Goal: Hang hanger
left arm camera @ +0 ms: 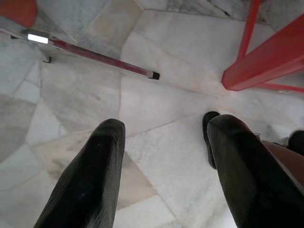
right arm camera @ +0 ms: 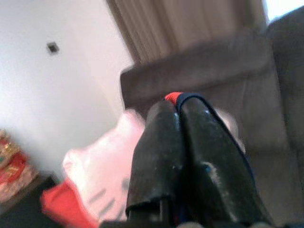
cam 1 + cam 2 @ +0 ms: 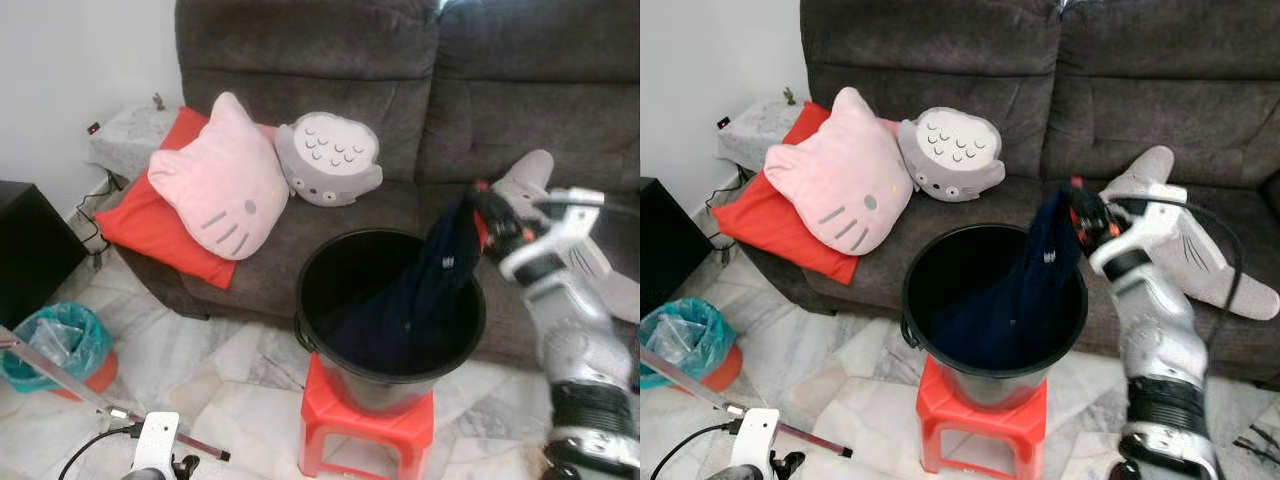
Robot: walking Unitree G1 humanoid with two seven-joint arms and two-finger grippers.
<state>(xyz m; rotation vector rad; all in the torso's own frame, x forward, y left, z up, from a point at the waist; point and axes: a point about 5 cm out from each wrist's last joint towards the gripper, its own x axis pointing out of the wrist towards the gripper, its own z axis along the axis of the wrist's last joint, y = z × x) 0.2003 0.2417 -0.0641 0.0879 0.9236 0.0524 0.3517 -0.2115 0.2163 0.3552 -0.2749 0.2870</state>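
My right gripper point(image 3: 487, 215) is raised over the far right rim of a black bucket point(image 3: 312, 268) and is shut on the top of a dark navy garment point(image 3: 430, 285). The garment has a red part at the grip and hangs down into the bucket. In the right wrist view the two fingers point(image 2: 164, 137) are pressed together, with a red and navy edge point(image 2: 175, 96) pinched at their tips. My left gripper point(image 1: 166, 124) hangs low over the marble floor, open and holding nothing.
The bucket stands on a red stool point(image 3: 335, 412) in front of a dark grey sofa point(image 3: 520, 110). The sofa holds a pink cat cushion point(image 3: 220, 185), a grey cushion point(image 3: 328, 158) and a red cushion point(image 3: 150, 230). A teal-lined bin point(image 3: 60, 345) and a metal rod point(image 3: 95, 397) are at the floor's left.
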